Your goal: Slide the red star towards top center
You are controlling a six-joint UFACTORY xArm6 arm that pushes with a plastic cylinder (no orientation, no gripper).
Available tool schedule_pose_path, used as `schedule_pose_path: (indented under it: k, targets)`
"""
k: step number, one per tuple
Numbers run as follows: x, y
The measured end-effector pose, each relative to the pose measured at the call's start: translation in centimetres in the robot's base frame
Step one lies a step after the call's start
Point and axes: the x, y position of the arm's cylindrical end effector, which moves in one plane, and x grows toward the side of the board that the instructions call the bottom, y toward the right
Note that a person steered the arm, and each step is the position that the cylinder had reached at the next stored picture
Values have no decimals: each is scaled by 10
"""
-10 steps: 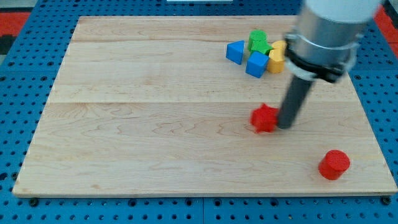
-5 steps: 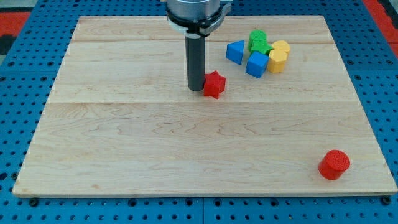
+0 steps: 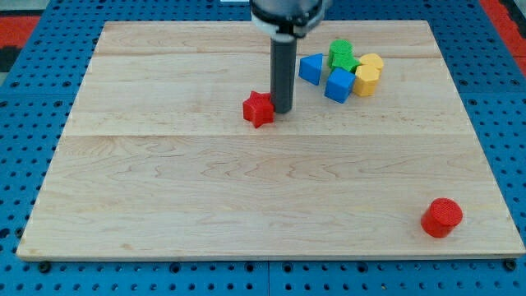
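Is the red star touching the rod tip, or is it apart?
Touching, as far as the view shows: my tip sits against the right side of the red star, no gap visible.

A wooden board (image 3: 164,205) lies on a blue pegboard (image 3: 25,164). Near the board's top right corner sits a tight cluster of blocks — a blue one (image 3: 311,68) at the cluster's left, a green one (image 3: 341,55) at its top, a second blue cube (image 3: 339,85) below that, and a yellow one (image 3: 368,74) on the right, all touching or nearly so. Well apart — near the bottom right corner — a red cylinder (image 3: 441,217) stands alone.
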Motion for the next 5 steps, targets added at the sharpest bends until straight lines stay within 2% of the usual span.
schedule_pose_path:
  k: [1,3,4,5]
  targets:
    - [51,0]
    - [-44,-41]
    - [-15,-35]
    - [1,-54]
